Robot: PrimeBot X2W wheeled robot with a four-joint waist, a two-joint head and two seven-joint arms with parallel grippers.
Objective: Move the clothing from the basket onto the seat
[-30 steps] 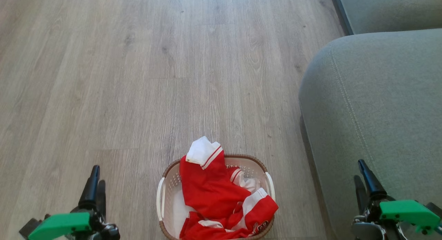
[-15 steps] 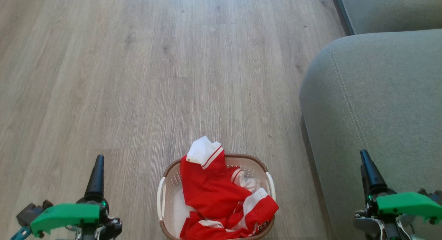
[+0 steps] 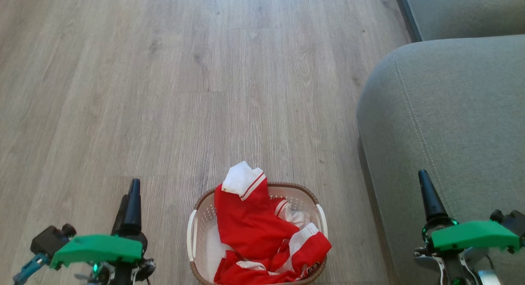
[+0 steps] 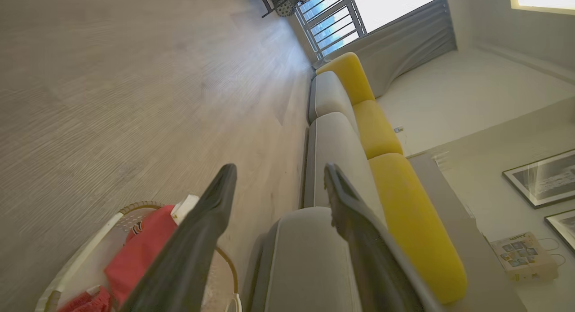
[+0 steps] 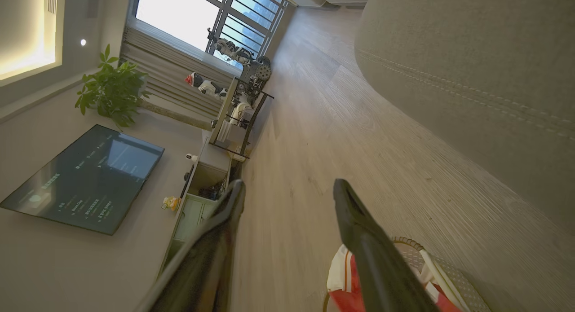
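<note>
The clothing [image 3: 250,227], red with white bands and a striped white cuff, lies heaped in the cream basket [image 3: 301,189] on the floor at the bottom centre of the head view. One cuff hangs over the far rim. The grey seat [image 3: 451,112] stands to the basket's right. My left gripper [image 3: 133,184] hovers left of the basket. In the left wrist view it [image 4: 279,170] is open and empty, with the clothing [image 4: 143,253] and basket [image 4: 90,253] below. My right gripper [image 3: 422,176] is over the seat's front edge. In the right wrist view it [image 5: 289,186] is open and empty.
Pale wood floor [image 3: 184,92] stretches ahead and to the left. A second grey cushion [image 3: 463,10] sits at the top right. Yellow back cushions [image 4: 404,204] line the sofa. A TV [image 5: 85,177], a low cabinet [image 5: 202,186] and a plant [image 5: 112,90] stand along the far wall.
Both grippers have risen in the head view. The left one has shifted right toward the basket, and the right one slightly left. The clothing and basket have not moved.
</note>
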